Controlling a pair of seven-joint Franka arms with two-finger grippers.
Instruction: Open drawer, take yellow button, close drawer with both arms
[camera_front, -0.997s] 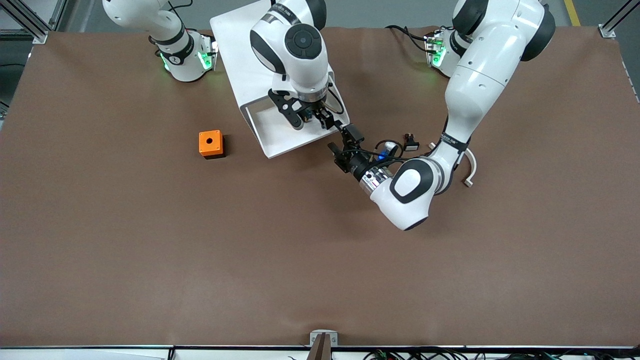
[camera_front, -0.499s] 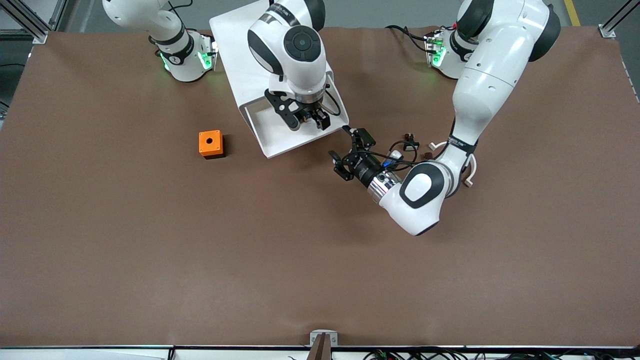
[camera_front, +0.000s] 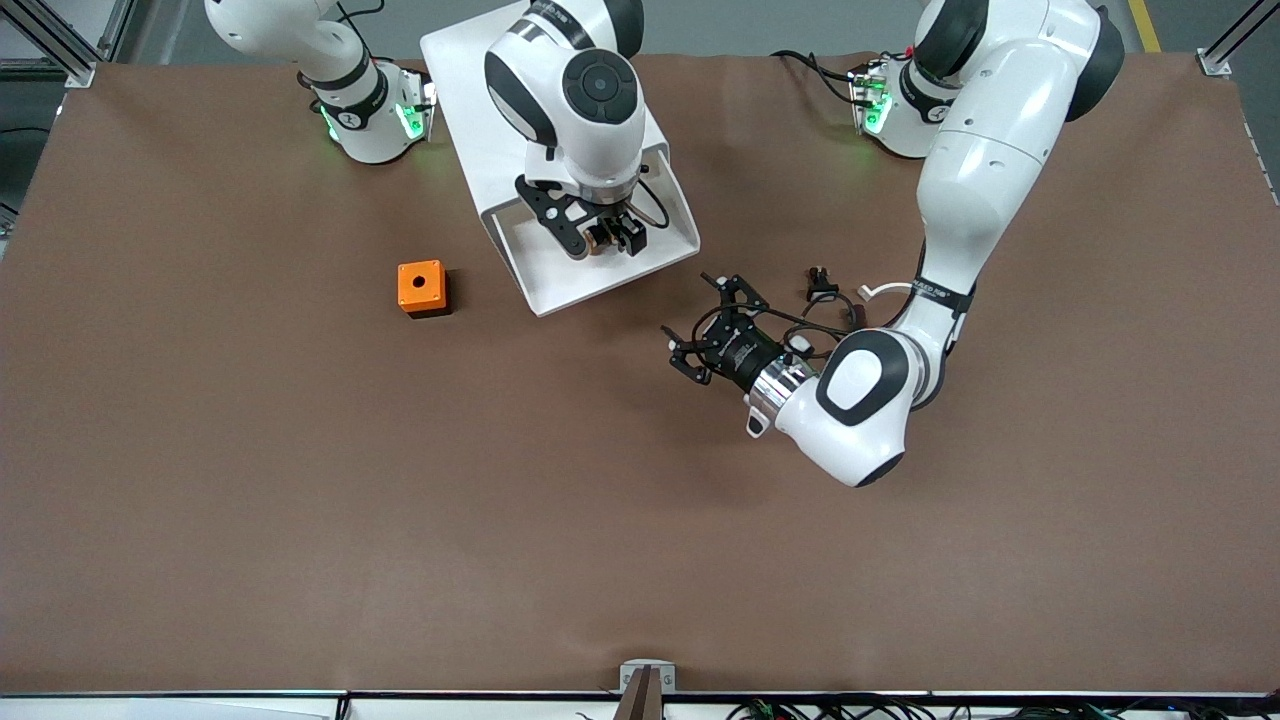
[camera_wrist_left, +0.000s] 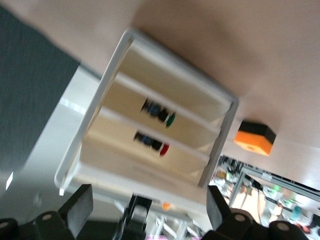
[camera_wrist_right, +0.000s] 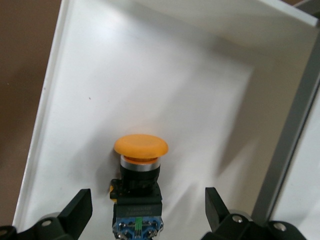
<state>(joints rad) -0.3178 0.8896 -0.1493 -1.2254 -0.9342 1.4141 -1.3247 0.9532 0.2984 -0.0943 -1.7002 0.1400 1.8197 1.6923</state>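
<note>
Right gripper (camera_front: 612, 238): hanging low over the pulled-out drawer (camera_front: 560, 280), its fingers (camera_wrist_right: 75, 212) spread apart with the button (camera_wrist_right: 140, 187) lying between them, not yet touched.
Button: resting on its side on the drawer's white floor, orange-yellow cap (camera_wrist_right: 141, 146) pointing away from the wrist, blue end nearest it.
Left gripper (camera_front: 712, 322): held well above the bare table just off the drawer's open front, toward the left arm's end, fingers (camera_wrist_left: 77, 210) wide apart and empty; this arm is waiting.
Cabinet (camera_wrist_left: 165, 135): seen front-on by the left wrist camera, lower trays holding other small parts.
Slip risk: the body is small and the cap rounded, so jaws closing too high or off-centre could be squeezing it out sideways.
Scrape risk: descending too far could be pressing fingertips into the tray floor.
Closing risk: the left gripper pushing early could be catching the right one inside the drawer.
Bystander: orange box (camera_front: 421, 288) well apart, toward the right arm's end.
</note>
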